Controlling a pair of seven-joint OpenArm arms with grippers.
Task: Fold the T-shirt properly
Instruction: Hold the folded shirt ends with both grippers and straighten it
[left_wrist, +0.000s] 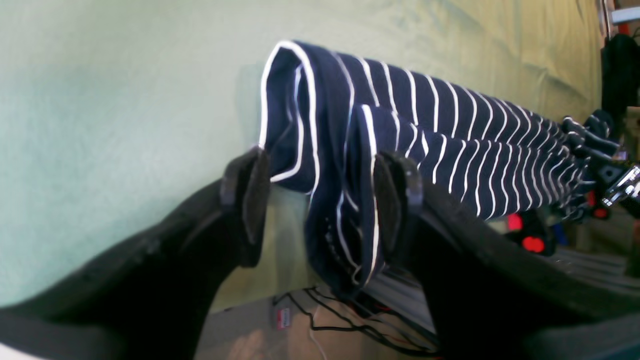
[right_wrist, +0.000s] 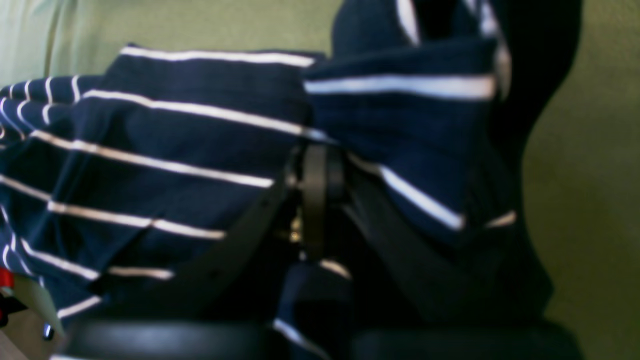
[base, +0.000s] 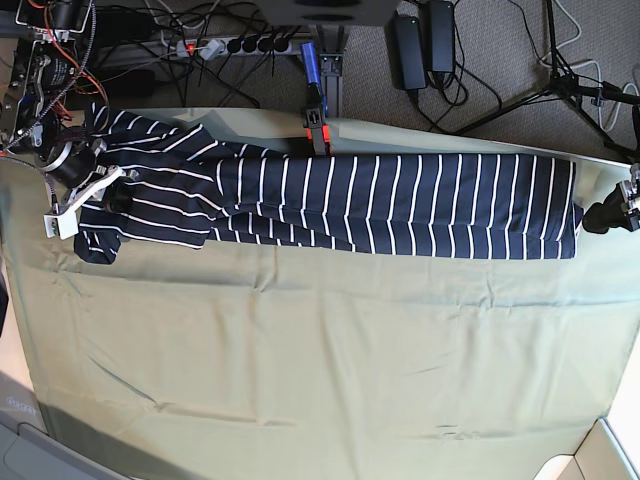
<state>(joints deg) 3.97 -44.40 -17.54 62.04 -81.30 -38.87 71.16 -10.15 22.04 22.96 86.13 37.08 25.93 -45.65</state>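
The T-shirt (base: 400, 205), dark navy with thin white stripes, lies as a long narrow band along the back of the table. My right gripper (base: 97, 185) is at its left end, where the fabric bunches up. In the right wrist view the fingers (right_wrist: 315, 200) are shut with the T-shirt (right_wrist: 165, 150) pinched and draped over them. My left gripper (base: 603, 216) is at the band's right end. In the left wrist view it (left_wrist: 320, 205) stands open, and the T-shirt's (left_wrist: 450, 125) folded end hangs between the two pads (left_wrist: 248, 200) without being pinched.
A plain olive-green cloth (base: 320, 350) covers the table. A red and blue clamp (base: 316, 120) stands at the back edge, just behind the shirt. Cables, a power strip (base: 240, 45) and tripod legs (base: 560, 80) lie on the floor beyond. The table's right edge (base: 612, 420) is close to my left arm.
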